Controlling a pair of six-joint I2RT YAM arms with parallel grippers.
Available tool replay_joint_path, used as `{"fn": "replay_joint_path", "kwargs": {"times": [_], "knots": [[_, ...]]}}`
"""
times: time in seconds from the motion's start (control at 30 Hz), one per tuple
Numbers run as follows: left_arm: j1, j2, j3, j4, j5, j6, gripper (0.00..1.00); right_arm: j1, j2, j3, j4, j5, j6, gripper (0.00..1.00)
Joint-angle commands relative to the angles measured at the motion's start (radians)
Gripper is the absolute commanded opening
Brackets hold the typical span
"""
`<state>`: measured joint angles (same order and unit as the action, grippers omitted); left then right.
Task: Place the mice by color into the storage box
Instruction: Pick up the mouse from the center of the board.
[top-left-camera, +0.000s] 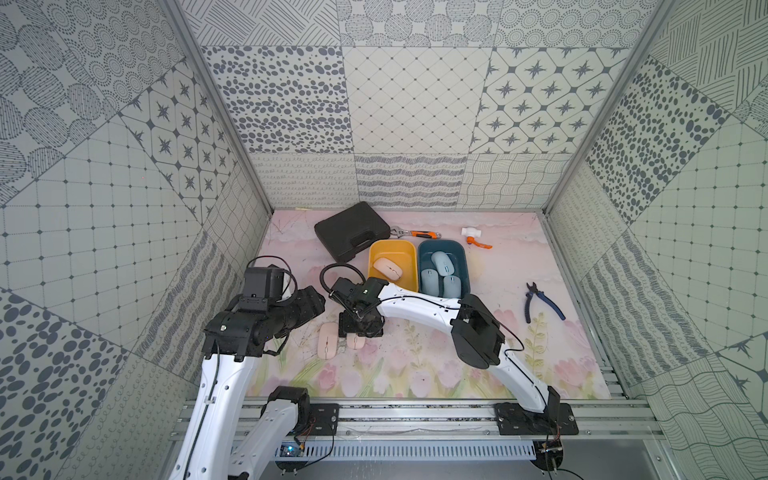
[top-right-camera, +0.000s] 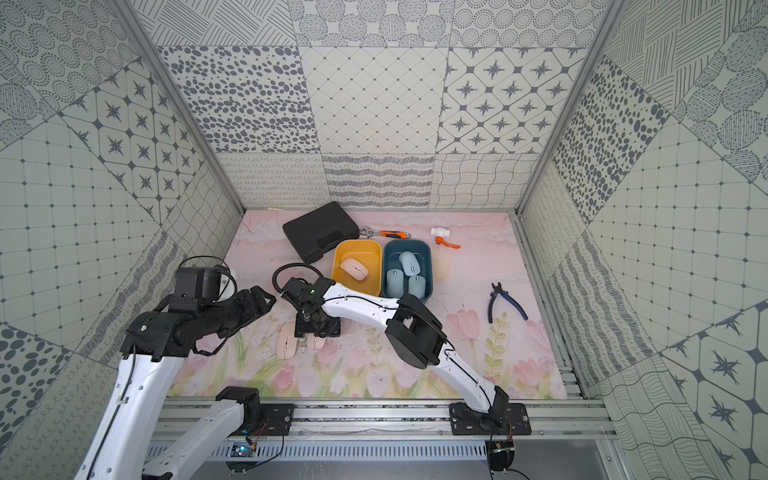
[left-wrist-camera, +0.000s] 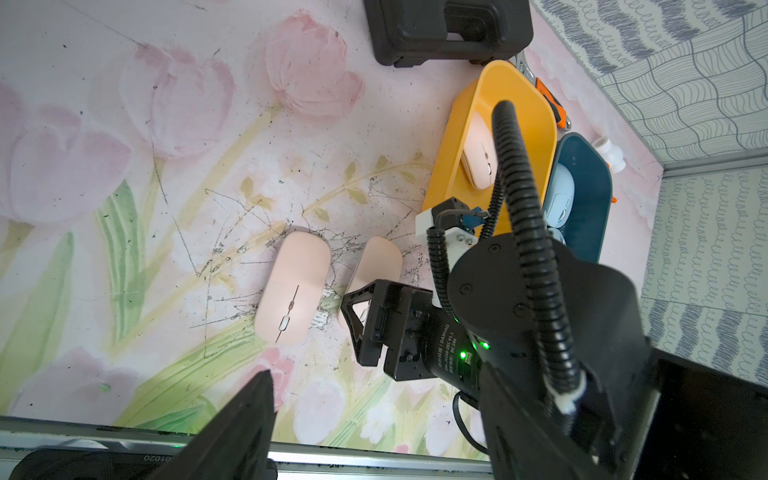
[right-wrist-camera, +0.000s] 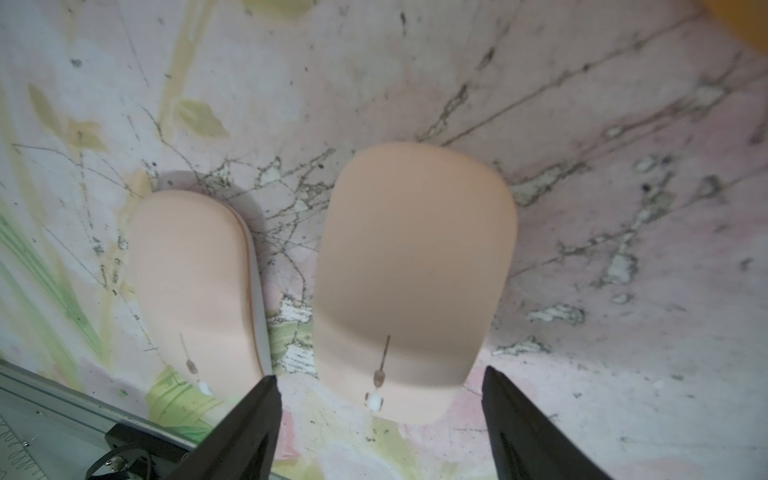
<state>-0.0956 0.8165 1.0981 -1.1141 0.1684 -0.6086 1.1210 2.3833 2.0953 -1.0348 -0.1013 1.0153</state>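
Pink mouse (right-wrist-camera: 415, 270), mat (top-left-camera: 519, 365), 8 o'clock: my right claw (right-wrist-camera: 380, 374) open astride it, not touching. Second pink mouse (top-left-camera: 328, 340) at its 9. Third pink mouse (top-left-camera: 387, 267) in yellow bin (top-left-camera: 392, 249); three blue mice (top-left-camera: 430, 279) in teal bin (top-left-camera: 463, 262), 12 o'clock. Left claw (top-left-camera: 316, 301): cannot tell.

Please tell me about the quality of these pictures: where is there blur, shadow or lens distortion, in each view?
In both top views: soft even light, sharp mat, walls splayed by a wide lens. Left wrist view: uncovered pink mouse sharp, near finger blurred. Right wrist view: straddled pink mouse slightly soft; fingers dark, without detail.
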Motion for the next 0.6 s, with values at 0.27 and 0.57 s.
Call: {"fn": "replay_joint_path", "kwargs": {"times": [0.27,0.57], "knots": [[0.004,-0.012,-0.016,0.028,0.002,0.041,0.81,-0.015,0.076,0.076,-0.035,0.066,0.033,0.79],[0.005,0.002,-0.019,0.04,0.012,0.043,0.81,-0.034,0.146,0.194,-0.097,0.087,0.003,0.78]]}}
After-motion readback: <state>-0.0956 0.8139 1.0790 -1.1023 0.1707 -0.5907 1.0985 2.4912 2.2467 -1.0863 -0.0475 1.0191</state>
